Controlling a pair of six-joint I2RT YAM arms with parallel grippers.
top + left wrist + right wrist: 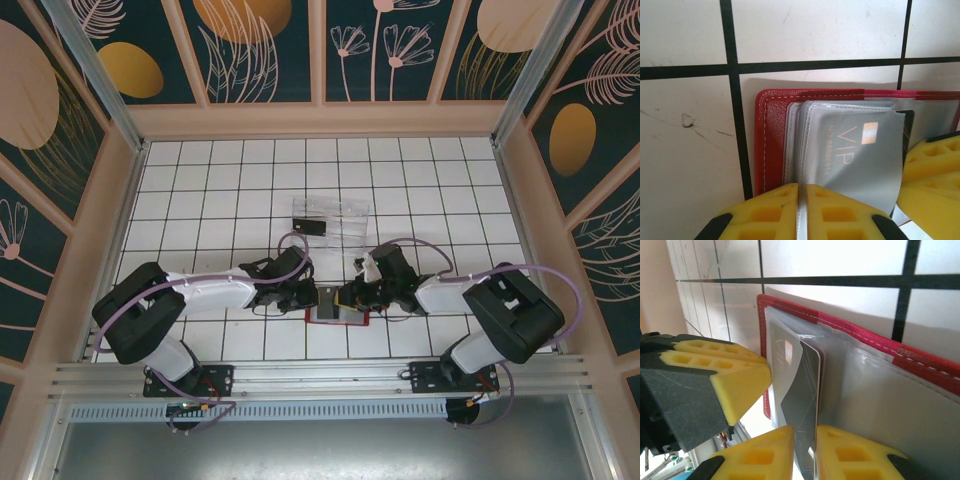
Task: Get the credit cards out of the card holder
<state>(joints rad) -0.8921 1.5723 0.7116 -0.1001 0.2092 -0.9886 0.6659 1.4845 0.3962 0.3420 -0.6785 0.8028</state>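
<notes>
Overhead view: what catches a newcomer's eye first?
A black-and-white left arm and right arm meet over a small red folding card holder lying open at the near middle of the white tiled table. Close up, the left gripper pinches its clear sleeve, while a dark grey VIP credit card stands between the right gripper's yellow fingers.

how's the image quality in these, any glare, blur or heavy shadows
Top external: even light, soft shadows under the arms, the clear tray hard to make out. Left wrist: sharp, the VIP print on the credit card reads through the plastic; the card holder throws a grey shadow on the tile beyond it. Right wrist: far tiles washed out to white, some sheen on the plastic sleeve.
</notes>
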